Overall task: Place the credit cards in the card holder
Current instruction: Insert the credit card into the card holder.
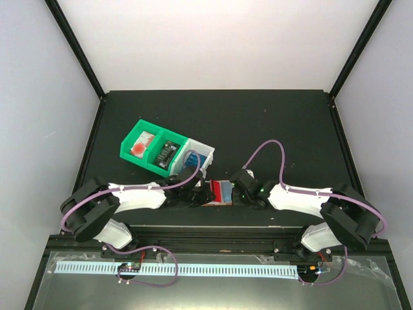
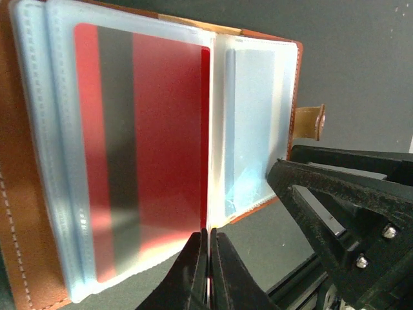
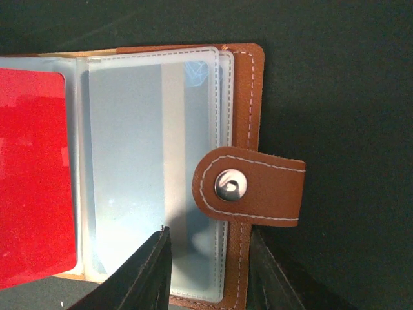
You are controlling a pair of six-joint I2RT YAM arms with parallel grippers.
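Note:
The brown card holder [image 1: 215,202] lies open on the table between my two grippers. A red card [image 2: 161,129] with a dark stripe lies in a clear left pocket, its right edge sticking out. My left gripper [image 2: 208,231] is shut on that card's lower right edge; it also shows in the top view [image 1: 201,192]. A blue card [image 2: 255,116] sits in the right pocket [image 3: 142,161]. My right gripper [image 3: 208,232] is open, its fingers astride the holder's lower right edge, below the snap tab [image 3: 251,187]; it also shows in the top view [image 1: 236,194].
A green bin [image 1: 150,146] stands behind the holder at the left with a red-and-white card [image 1: 143,147] and a black card [image 1: 169,154] in it. A white bin [image 1: 200,157] adjoins it. The table's near edge rail lies at the bases of the arms.

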